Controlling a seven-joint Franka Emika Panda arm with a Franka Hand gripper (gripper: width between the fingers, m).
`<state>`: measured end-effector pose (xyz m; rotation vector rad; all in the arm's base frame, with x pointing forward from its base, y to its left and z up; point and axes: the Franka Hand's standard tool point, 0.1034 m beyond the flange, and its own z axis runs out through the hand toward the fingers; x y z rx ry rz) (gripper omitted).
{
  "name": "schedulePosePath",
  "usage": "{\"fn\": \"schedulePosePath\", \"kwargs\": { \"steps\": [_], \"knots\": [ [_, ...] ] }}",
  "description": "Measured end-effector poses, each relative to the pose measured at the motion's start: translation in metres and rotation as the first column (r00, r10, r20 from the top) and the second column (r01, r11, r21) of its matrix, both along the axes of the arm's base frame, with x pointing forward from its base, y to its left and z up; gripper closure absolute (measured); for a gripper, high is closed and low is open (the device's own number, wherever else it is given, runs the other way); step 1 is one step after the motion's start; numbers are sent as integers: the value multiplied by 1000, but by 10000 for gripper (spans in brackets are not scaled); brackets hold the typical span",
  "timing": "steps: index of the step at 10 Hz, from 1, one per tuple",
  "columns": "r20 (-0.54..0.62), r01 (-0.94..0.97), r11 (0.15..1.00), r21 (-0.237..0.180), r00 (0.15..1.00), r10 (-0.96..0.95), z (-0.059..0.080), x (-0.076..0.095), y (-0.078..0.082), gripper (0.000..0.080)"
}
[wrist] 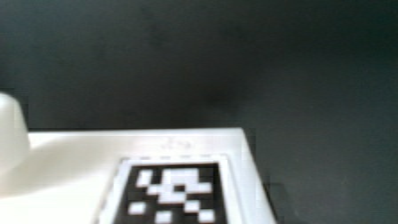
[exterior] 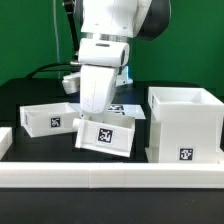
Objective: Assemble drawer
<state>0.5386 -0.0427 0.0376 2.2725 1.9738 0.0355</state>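
**Exterior view.** The claw (exterior: 95,118) is down at the back wall of the middle tray (exterior: 106,136). That tray is held tilted in the claw, just beside the housing (exterior: 184,124) on the exterior view's left. The fingertips clamp the wall.

The step in hand looks like bringing this tray to the housing. To do it well, keep the grip on the wall, level the tray, then bring it over without clipping the housing's near wall.

A second tray (exterior: 49,118) lies farther from the housing on the same side, out of the way. The rail (exterior: 110,176) runs in front of the housing and both trays, so it would block a forward slide. The marker board (exterior: 122,107) lies behind the middle tray.

**Wrist view.** The tagged wall of the middle tray (wrist: 178,185) shows over the dark desk. The housing is out of sight and no fingers show. A blurred white shape (wrist: 9,135) beside the tray cannot be identified.
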Motion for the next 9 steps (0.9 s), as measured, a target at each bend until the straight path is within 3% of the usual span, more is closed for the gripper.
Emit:
{"fn": "schedulePosePath", "kwargs": {
  "steps": [2, 4, 6, 9],
  "knots": [
    [-1, -2, 1000, -1, 1000, 2, -1, -1, -6, 758],
    [2, -111, 994, 3, 994, 111, -4, -5, -23, 758],
    [5, -148, 988, 41, 989, 148, -4, -8, -34, 758],
    [-11, -124, 990, 67, 992, 125, -8, -10, -13, 758]
  ]
}}
